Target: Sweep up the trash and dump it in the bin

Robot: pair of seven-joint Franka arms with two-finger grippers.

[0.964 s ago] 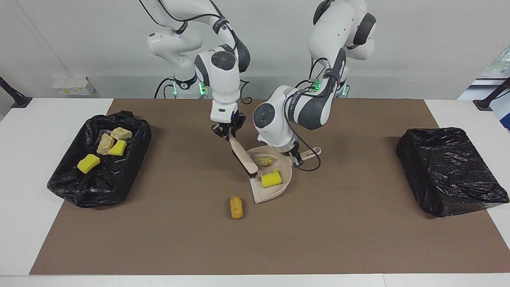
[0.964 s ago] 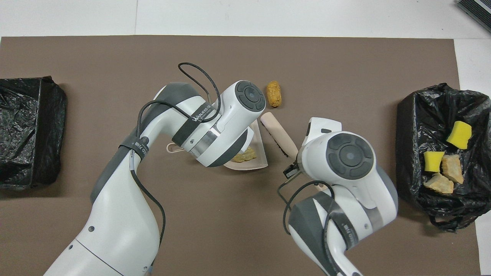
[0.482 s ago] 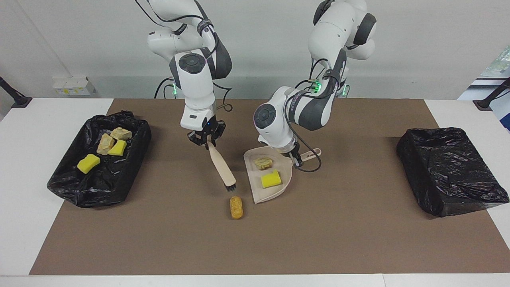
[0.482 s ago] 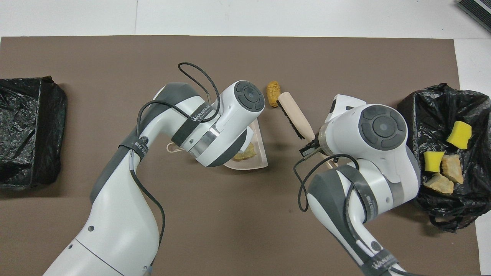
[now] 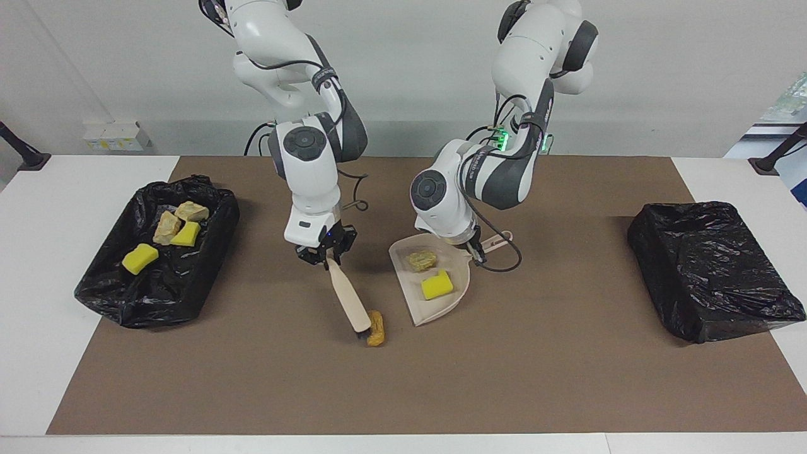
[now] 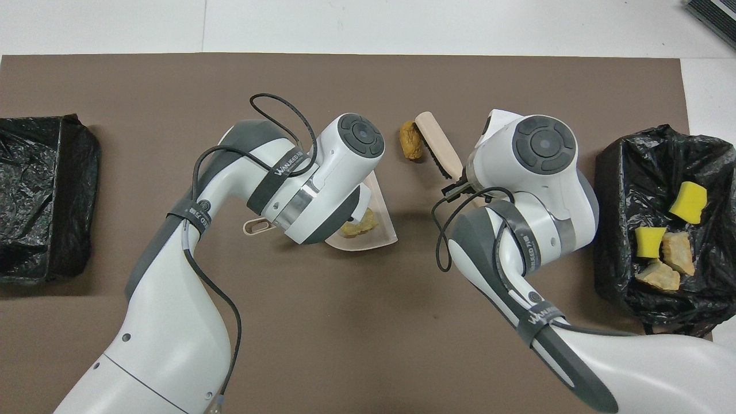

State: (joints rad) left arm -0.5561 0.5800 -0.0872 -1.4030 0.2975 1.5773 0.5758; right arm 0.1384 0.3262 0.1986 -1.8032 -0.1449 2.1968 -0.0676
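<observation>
Both jaws are clamped: right gripper (image 5: 321,255) on the beige brush (image 5: 350,301), left gripper (image 5: 474,247) on the beige plastic dustpan (image 5: 441,309). Four trash pieces (image 5: 165,236) lie in the black-lined bin (image 5: 120,302), two in the pan; one orange crusty lump (image 5: 376,328) touches the bristles, unswept.
</observation>
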